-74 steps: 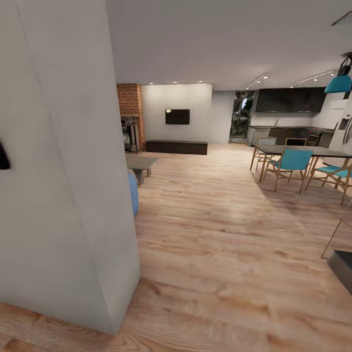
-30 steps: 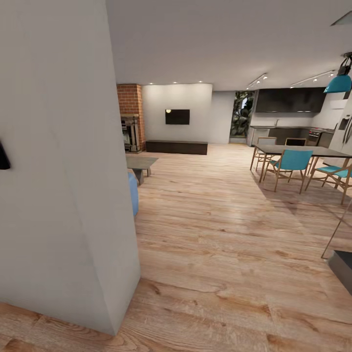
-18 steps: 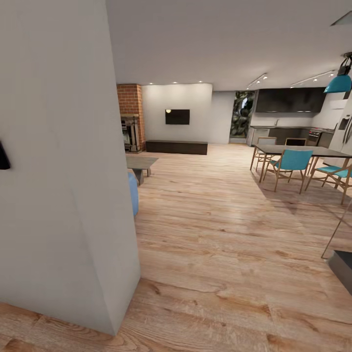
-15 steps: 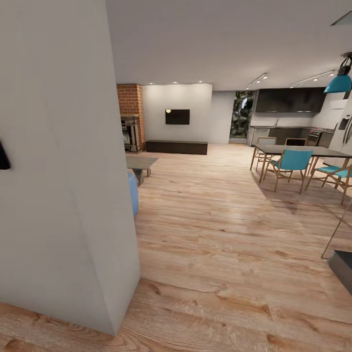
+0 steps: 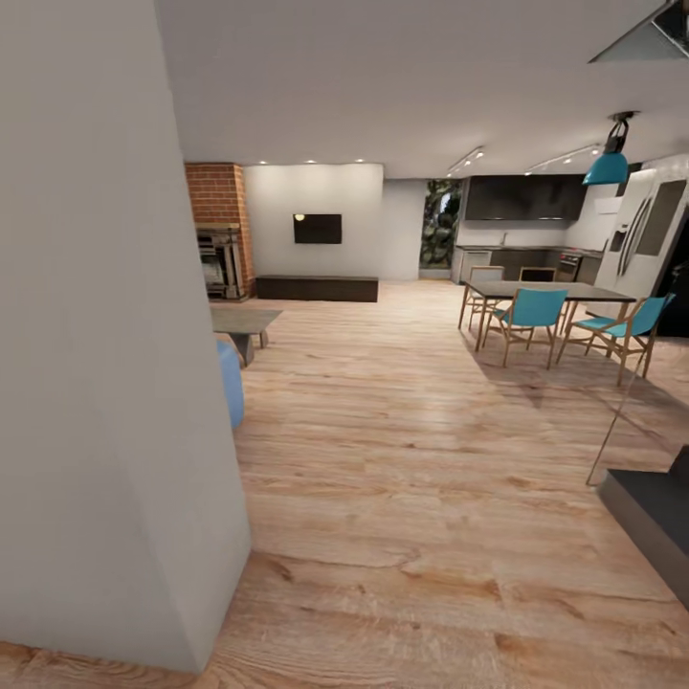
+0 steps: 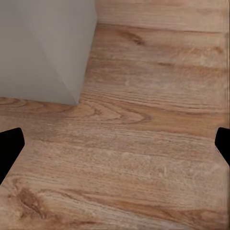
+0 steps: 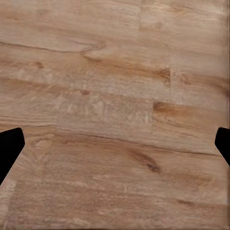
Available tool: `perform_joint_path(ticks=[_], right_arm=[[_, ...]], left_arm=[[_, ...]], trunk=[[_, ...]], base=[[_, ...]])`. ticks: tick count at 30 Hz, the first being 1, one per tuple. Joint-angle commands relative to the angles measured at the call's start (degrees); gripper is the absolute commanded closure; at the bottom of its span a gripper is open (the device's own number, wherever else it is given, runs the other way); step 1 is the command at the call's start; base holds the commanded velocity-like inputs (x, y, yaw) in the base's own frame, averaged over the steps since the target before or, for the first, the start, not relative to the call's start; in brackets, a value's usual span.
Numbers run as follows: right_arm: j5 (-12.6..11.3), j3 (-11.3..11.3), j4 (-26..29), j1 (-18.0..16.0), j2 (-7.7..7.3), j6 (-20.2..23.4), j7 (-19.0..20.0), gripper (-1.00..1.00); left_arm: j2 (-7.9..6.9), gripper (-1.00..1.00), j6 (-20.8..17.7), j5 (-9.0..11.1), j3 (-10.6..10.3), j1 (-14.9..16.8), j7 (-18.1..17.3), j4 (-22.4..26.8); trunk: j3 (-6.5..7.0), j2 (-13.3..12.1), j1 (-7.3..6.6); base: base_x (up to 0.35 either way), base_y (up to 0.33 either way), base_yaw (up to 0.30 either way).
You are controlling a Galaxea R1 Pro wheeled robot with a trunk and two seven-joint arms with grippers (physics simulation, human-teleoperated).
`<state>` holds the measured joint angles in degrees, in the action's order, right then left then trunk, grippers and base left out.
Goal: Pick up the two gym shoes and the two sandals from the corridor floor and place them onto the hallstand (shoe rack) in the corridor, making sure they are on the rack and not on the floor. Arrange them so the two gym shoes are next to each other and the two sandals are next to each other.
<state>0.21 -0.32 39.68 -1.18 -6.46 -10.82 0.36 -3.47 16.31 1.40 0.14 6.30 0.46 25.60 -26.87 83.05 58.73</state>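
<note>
The gym shoes, the sandals and the hallstand are out of view. The wood-plank corridor floor (image 5: 402, 498) stretches ahead into an open living and dining room. In the left wrist view, my left gripper (image 6: 115, 143) is open over bare planks beside the foot of a grey-white wall corner (image 6: 43, 48), its dark fingertips (image 6: 9, 148) at the picture's two sides. In the right wrist view, my right gripper (image 7: 115, 143) is open too, with only floor planks (image 7: 115, 96) between its fingertips (image 7: 9, 143).
A white wall corner (image 5: 115, 383) stands close at the left. Behind it are a blue object (image 5: 230, 383) and a low table (image 5: 241, 321). A dining table with teal chairs (image 5: 531, 311) is at the right. A dark block (image 5: 655, 517) and a thin slanted rod (image 5: 622, 402) are near right.
The whole head view has shifted left, so the camera has turned to the right. More of the kitchen side and the dark block now shows. No object has moved.
</note>
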Motion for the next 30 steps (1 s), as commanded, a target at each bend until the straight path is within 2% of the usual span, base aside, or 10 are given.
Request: perform_joint_path(ticks=[1,4,16,30], right_arm=[[-0.03,-0.03,-0.12,-0.05,0.05,-0.18,0.08,-1.0],[-0.27,-0.03,-2.17,-0.05,0.2,-0.13,0.22,-1.0],[-1.06,-0.05,-4.59,-0.05,0.22,-0.16,0.25,-1.0],[-1.09,-0.03,-5.08,-0.05,0.22,-0.17,0.25,-1.0]], left_arm=[[0.02,-1.0,0.31,0.15,0.0,0.02,0.05,-0.01],[-0.01,-1.0,0.91,0.17,0.3,0.0,-0.01,-0.66],[0.01,-1.0,0.94,0.11,0.21,-0.27,-0.77,-2.4],[-0.12,-1.0,1.13,0.17,0.25,-0.75,-0.91,-3.8]], trunk=[[-0.06,0.03,0.0],[-0.06,0.03,0.0],[-0.06,0.03,0.0],[-0.06,0.03,0.0]], base=[[0.0,0.0,-0.266],[0.0,0.0,-0.267],[0.0,0.0,-0.268],[0.0,0.0,-0.268]])
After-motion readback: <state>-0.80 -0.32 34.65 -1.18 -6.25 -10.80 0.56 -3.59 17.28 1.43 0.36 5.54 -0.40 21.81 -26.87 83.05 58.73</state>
